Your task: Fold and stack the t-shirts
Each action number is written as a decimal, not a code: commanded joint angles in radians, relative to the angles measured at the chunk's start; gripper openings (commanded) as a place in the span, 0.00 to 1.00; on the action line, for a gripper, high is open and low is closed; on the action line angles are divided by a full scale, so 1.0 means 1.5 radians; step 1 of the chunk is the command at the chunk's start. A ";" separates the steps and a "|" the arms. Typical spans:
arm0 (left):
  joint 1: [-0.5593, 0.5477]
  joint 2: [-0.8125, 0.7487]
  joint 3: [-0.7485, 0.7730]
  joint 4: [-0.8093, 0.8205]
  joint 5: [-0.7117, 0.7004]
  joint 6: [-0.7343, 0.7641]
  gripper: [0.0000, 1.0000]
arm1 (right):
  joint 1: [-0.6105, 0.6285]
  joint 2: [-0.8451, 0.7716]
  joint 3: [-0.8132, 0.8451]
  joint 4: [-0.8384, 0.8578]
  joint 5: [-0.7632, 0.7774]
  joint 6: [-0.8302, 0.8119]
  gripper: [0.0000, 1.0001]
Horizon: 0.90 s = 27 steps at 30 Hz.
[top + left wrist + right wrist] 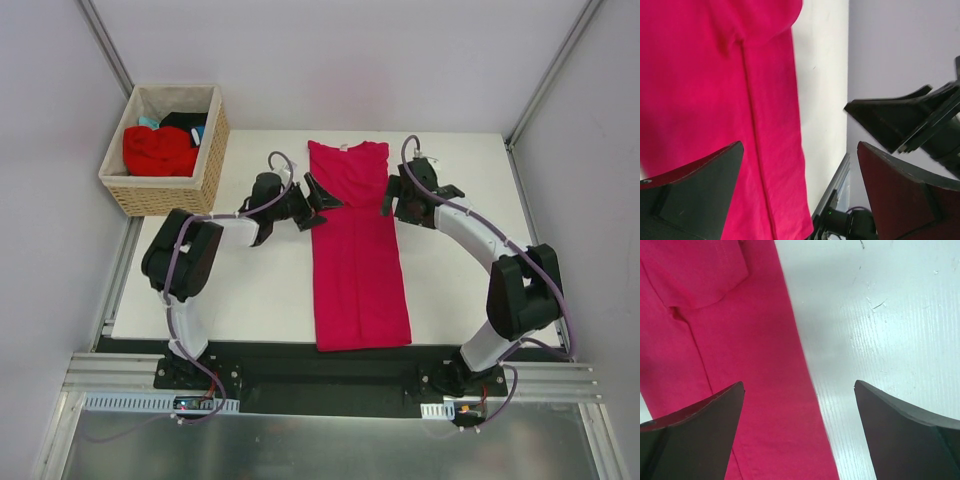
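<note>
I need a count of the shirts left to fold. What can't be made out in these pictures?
1. Top view: the walls of the wicker basket and the red t-shirt on top hide most of the black cloth and teal cloth, so the count is uncertain.
2. Both wrist views: the frame edges cut off the crimson-pink t-shirt.
3. Top view: its neck label is too small to read.

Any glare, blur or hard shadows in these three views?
Top external: even light, sharp, only soft shadows on the white table around the long crimson-pink cloth t-shirt. Left wrist: cloth slightly soft, the left gripper's black fingers dark, little detail. Right wrist: mild sheen on the table, no blown highlights.
</note>
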 commanded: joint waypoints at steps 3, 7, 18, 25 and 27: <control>-0.007 0.094 0.123 0.068 0.029 -0.026 0.97 | -0.007 0.000 -0.009 0.019 -0.018 -0.016 0.96; -0.005 0.133 0.148 0.028 0.010 -0.016 0.97 | -0.012 -0.001 -0.010 0.021 -0.026 -0.011 0.96; 0.015 0.195 0.203 -0.061 -0.023 0.003 0.97 | -0.018 -0.005 -0.014 0.028 -0.046 -0.004 0.96; 0.029 0.254 0.282 -0.108 -0.014 0.019 0.97 | -0.019 -0.025 -0.026 0.036 -0.048 -0.003 0.96; 0.032 0.263 0.310 -0.117 -0.016 0.021 0.97 | -0.021 -0.027 -0.028 0.037 -0.047 -0.004 0.96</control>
